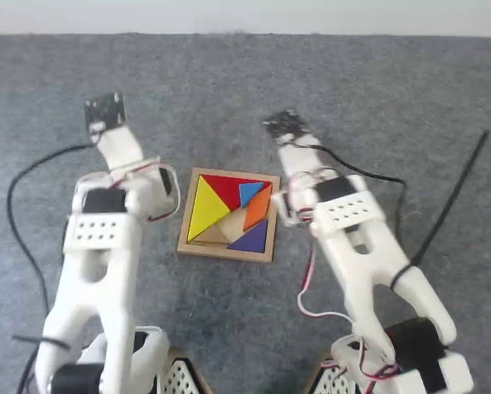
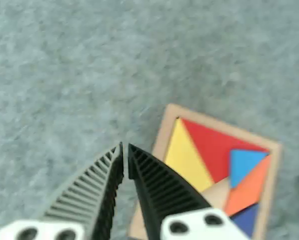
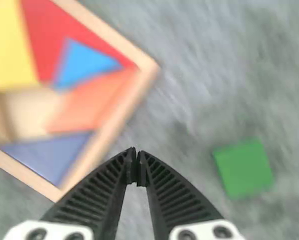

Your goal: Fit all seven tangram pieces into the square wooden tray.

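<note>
A: Green square (image 3: 243,168): flat on the grey tabletop (image 1: 377,98), outside the tray (image 1: 225,252), on the right arm's side. Handling?
B: My read: thin, rigid and light, likely painted wood. It won't deform, though it may skid when nudged. There's little height to bite on, so the jaws should go low across two opposite edges, not the corners.
A: Tray contents?
B: Yellow triangle (image 1: 204,209), red triangle (image 1: 225,187), blue triangle (image 1: 250,193), orange piece (image 1: 258,215) and purple triangle (image 1: 252,238) are seated. A bare wood patch (image 1: 219,234) lies between yellow and purple, possibly the square's slot.
A: Right pincer (image 3: 136,161)?
B: Clenched and empty. It hangs over the tabletop between tray rim and square, near both and touching neither. It needs to spread before any descent.
A: Left pincer (image 2: 125,150)?
B: Clenched on nothing as well, poised over the tabletop just off the tray's yellow-side edge. The two arms stretch forward, flanking the tray.
</note>
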